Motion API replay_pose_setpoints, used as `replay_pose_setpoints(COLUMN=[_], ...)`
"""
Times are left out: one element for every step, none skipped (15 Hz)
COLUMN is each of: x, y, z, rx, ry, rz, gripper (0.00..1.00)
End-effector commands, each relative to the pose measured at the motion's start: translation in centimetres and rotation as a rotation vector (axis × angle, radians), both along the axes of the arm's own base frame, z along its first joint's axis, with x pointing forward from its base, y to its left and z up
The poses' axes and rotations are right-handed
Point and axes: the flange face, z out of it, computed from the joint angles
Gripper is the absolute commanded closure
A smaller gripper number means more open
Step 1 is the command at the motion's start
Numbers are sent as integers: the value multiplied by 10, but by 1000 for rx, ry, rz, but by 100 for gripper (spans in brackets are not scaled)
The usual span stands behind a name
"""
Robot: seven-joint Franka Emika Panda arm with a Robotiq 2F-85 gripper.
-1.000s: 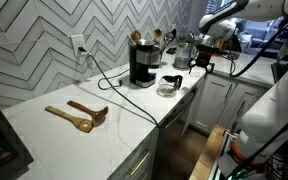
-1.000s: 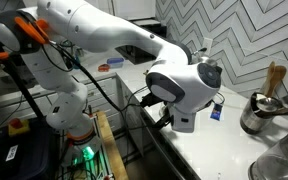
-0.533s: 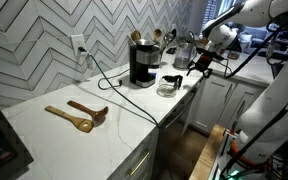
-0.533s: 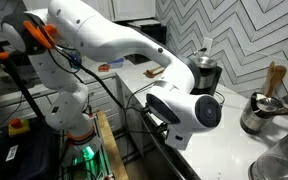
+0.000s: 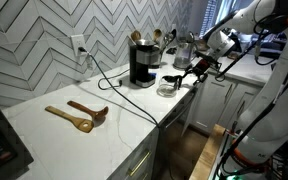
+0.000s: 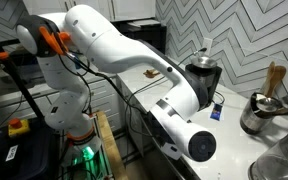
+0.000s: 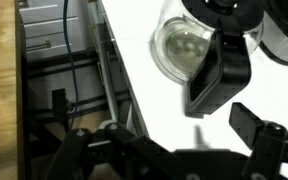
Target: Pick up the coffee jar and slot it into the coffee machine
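Note:
The coffee jar (image 5: 170, 85) is a small clear-glass carafe with a black rim. It stands on the white counter just beside the black coffee machine (image 5: 142, 64), outside it. My gripper (image 5: 195, 71) hovers close to the jar on the side away from the machine, open and empty. In the wrist view the jar (image 7: 184, 45) lies at the top, with its own black handle (image 7: 219, 75) overlapping its edge; the gripper (image 7: 236, 95) holds nothing. In an exterior view the machine (image 6: 202, 74) shows behind my arm, and the jar is hidden.
A grey metal jug (image 5: 184, 49) and a utensil holder (image 5: 154, 40) stand behind the jar. The machine's black cord (image 5: 114, 85) trails across the counter. Wooden spoons (image 5: 79, 115) lie farther along. The counter edge (image 7: 124, 90) drops to cabinets beside the jar.
My arm has come down from beside the metal jug towards the coffee jar, and the gripper now sits lower and nearer to it. The jar and machine have not moved.

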Motion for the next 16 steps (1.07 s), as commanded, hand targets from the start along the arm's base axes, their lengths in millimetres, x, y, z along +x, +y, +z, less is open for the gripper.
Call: replay_pose_setpoints(x=[6, 9, 6, 7, 8, 9, 9, 9, 11, 12, 14, 16, 18, 19, 20, 21], y=[-6, -5, -1, -1, -2, -3, -3, -3, -3, -3, -3, -4, -4, -4, -4, -3], z=[-10, -12, -8, -9, -10, -10, -11, -11, -14, -15, -15, -15, -17, -18, -19, -21], rx=[68, 50, 33, 33, 32, 31, 31, 30, 62, 85, 102, 117, 126, 142, 155, 172], ry=[-16, -22, -6, -5, -3, -3, -2, -2, -21, -40, -62, -75, -80, -91, -94, -100], rz=[-29, -15, -15, -14, -13, -13, -13, -13, -30, -44, -53, -66, -77, -86, -92, -97], gripper=[0, 0, 0, 0, 0, 0, 0, 0, 0, 0, 0, 0, 0, 0, 0, 0])
